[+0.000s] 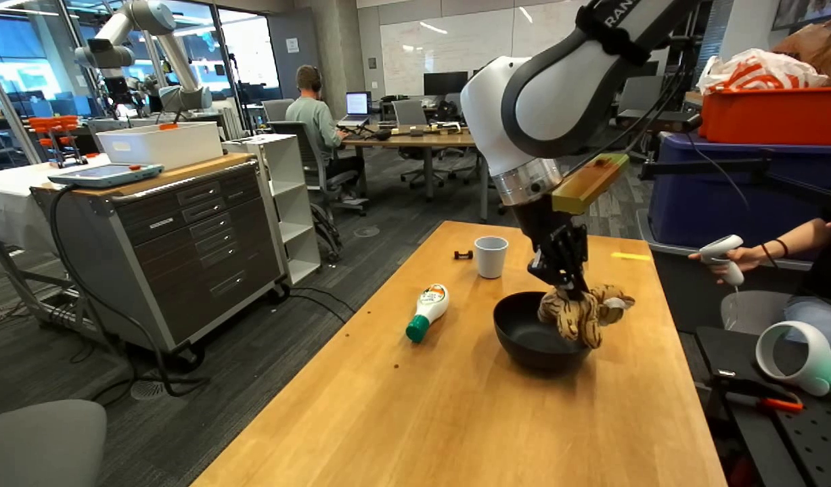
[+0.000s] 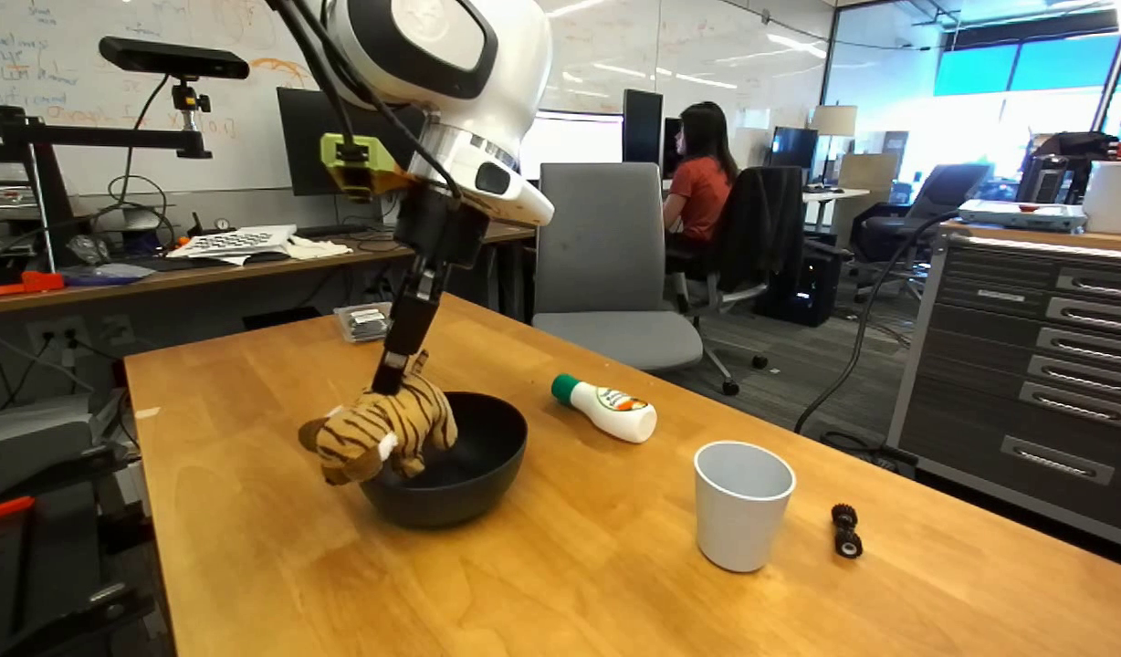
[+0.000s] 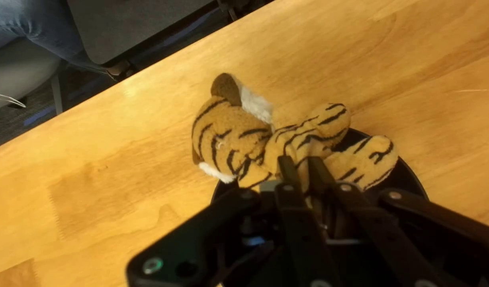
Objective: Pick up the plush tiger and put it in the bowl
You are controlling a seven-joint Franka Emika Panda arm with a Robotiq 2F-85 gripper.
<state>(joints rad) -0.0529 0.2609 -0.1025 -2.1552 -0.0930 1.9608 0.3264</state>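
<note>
While partly over the bowl, plush tiger tight between the jaws, lettering "RAN" on the arm.

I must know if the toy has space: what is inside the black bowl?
In both exterior views, the uncovered part of the bowl shows only dark inner surface. The plush tiger, held partly over it by the gripper, covers another part; what lies there cannot be seen.

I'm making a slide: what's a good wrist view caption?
Gripper holding a plush tiger partly over a black bowl, its head beyond the rim.
</note>
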